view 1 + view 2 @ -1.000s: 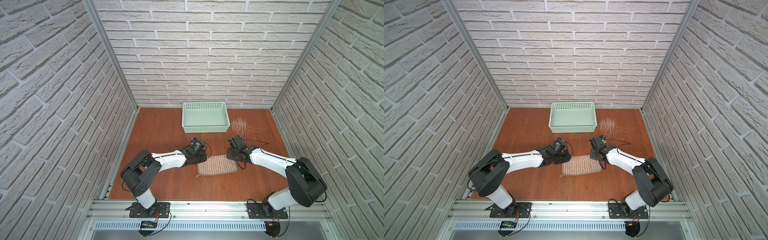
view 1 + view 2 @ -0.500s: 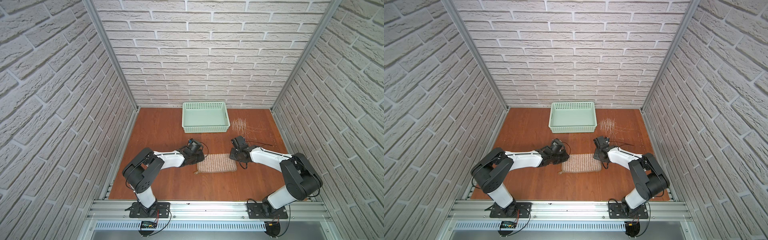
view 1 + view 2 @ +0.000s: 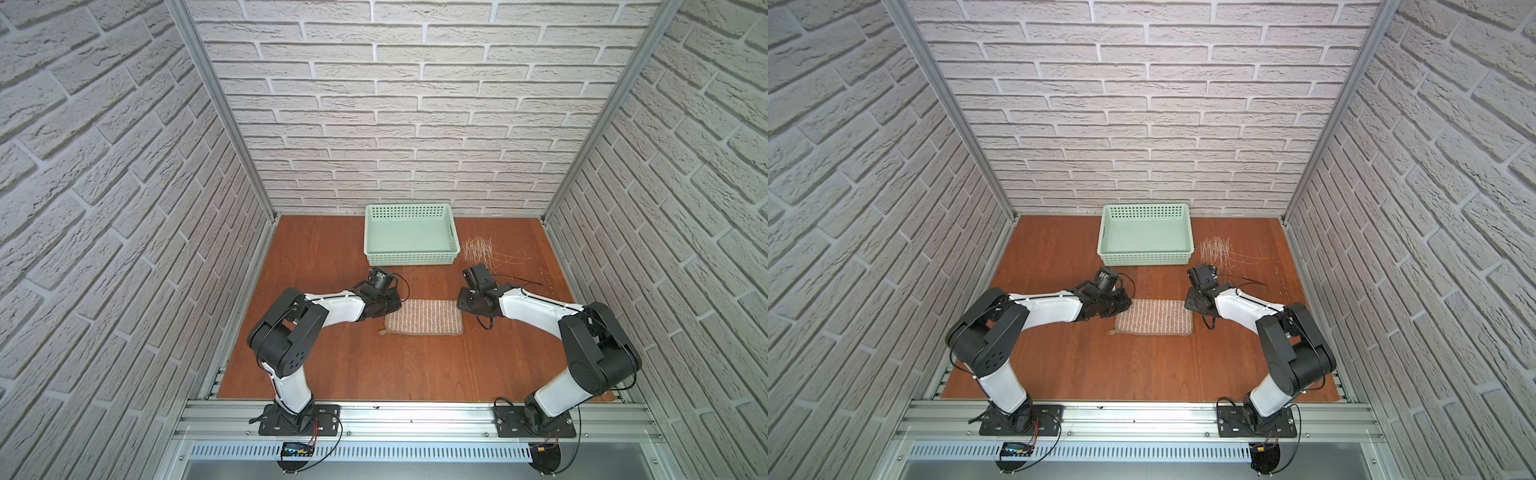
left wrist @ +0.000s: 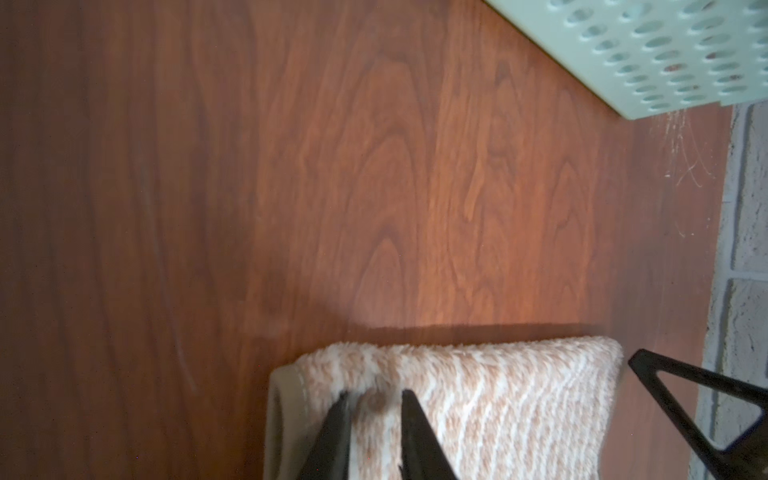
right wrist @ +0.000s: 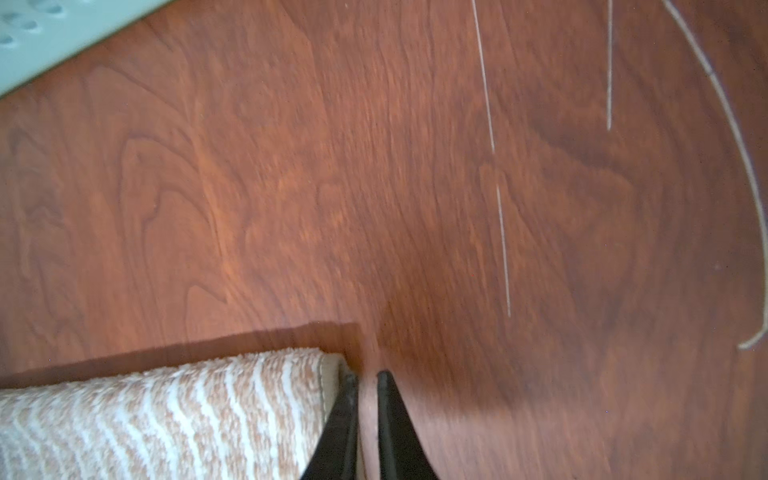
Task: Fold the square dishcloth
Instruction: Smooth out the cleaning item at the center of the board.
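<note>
Pale brick walls (image 3: 415,104) close in a reddish wood-grain bench (image 3: 332,257), with a mint-green basket (image 3: 409,259) standing at the far side and a patch of pale scratches (image 3: 478,249) just to its right. Nearer the front, in both top views, the cloth (image 3: 424,318) (image 3: 1154,318) lies flat on the bench as a doubled-over rectangle, long side running across, well apart from the basket, with its small loop (image 3: 381,331) poking out at the near left corner. Both arms reach in low from the front rail, one to each far corner of the cloth. The left hand (image 4: 374,395) sits on the far left corner, its two black fingers (image 4: 415,432) a narrow way apart and pinched on a strip of the fluffy striped pile, which puckers up against one tip. The right hand (image 5: 368,376) is at the far right corner, just off the cloth; its fingers (image 5: 395,428) are all but together, with only a sliver of bare bench between them, and one finger brushes the cloth's hemmed edge.
</note>
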